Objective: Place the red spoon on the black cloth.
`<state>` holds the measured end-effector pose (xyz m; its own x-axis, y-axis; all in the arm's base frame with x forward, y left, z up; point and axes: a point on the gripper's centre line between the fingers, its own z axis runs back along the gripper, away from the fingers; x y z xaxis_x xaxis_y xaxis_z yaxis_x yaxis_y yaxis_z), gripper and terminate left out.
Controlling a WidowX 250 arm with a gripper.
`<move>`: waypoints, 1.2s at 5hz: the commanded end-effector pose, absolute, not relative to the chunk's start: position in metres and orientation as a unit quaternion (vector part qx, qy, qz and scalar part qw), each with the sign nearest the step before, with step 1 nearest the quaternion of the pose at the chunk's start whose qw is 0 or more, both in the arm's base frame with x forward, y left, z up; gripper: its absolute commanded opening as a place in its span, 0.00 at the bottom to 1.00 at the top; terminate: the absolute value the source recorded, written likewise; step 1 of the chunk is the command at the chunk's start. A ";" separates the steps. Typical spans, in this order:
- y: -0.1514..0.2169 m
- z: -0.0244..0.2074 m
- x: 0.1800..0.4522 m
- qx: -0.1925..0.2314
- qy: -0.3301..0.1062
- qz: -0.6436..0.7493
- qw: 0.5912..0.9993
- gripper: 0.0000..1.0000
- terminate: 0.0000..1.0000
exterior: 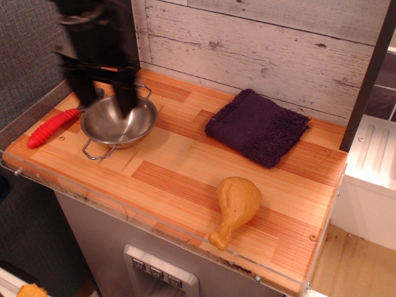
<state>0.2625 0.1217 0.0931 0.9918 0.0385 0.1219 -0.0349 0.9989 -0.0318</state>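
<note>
The red spoon (pixel 51 127) lies on the wooden counter at the far left, its red handle pointing toward the front-left corner; its silver bowl is hidden behind my gripper and the pan. The black cloth (pixel 257 127) lies flat at the back right of the counter, apart from the spoon. My gripper (pixel 105 102) is blurred by motion; its two dark fingers are spread and empty, hanging over the left part of the steel pan (pixel 119 124), just right of the spoon.
A yellow toy chicken drumstick (pixel 236 206) lies near the front edge. A grey wall bounds the left side and a wood-plank wall (pixel 260 49) the back. A clear lip runs along the counter's front edge (pixel 154 223).
</note>
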 end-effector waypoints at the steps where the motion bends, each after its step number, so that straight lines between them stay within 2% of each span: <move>1: 0.183 0.103 0.257 0.042 -0.050 -0.016 0.998 1.00 0.00; 3: 0.225 0.080 0.260 0.047 -0.047 -0.060 0.996 1.00 0.00; 6: 0.227 0.054 0.260 0.040 -0.041 -0.036 0.998 1.00 0.00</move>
<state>0.2562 0.2256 0.0420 0.9961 -0.0636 0.0605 0.0601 0.9965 0.0587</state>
